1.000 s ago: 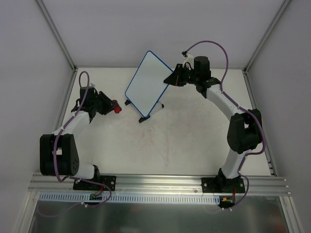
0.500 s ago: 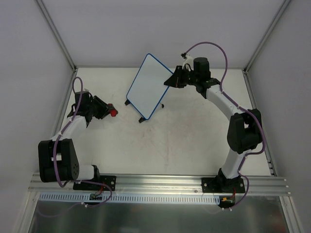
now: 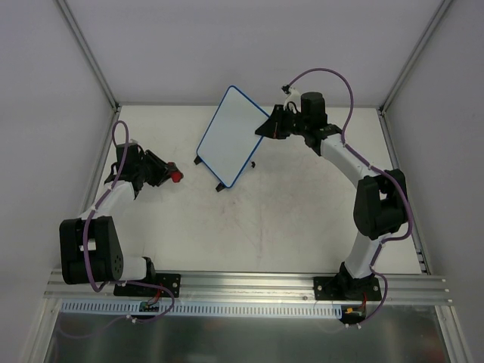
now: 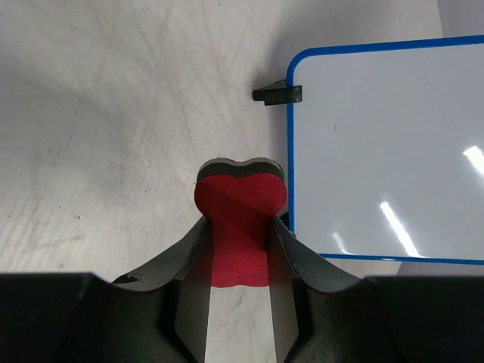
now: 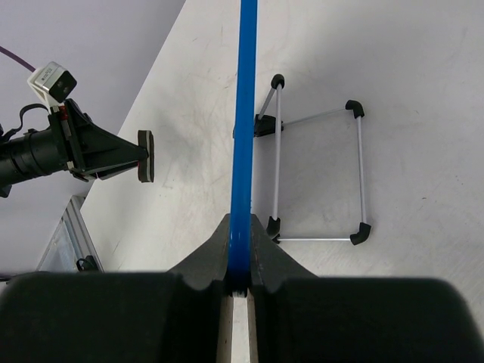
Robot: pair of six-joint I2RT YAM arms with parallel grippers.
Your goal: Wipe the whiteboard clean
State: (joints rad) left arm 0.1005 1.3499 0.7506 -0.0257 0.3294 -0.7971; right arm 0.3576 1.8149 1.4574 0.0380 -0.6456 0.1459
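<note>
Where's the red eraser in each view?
Top external: eraser, left side, left of the whiteboard.
Left wrist: eraser, bottom centre, clamped between the left fingers.
Right wrist: eraser, middle left, edge-on.
Shared landmark: the whiteboard's blue frame, in all three.

both units alike in build. left arm (image 3: 113, 198) and right arm (image 3: 344, 156): white tubular links between bulky black joint housings (image 3: 380, 206), each on a black base plate (image 3: 349, 287). a purple cable (image 3: 333, 73) runs outside each arm, looping free near the wrist. left gripper (image 4: 240, 221) and right gripper (image 5: 240, 223): matt black wedge-shaped fingers (image 4: 181, 257) with pale grey inner faces. small white labelled block (image 5: 48, 79) at the left wrist.
</note>
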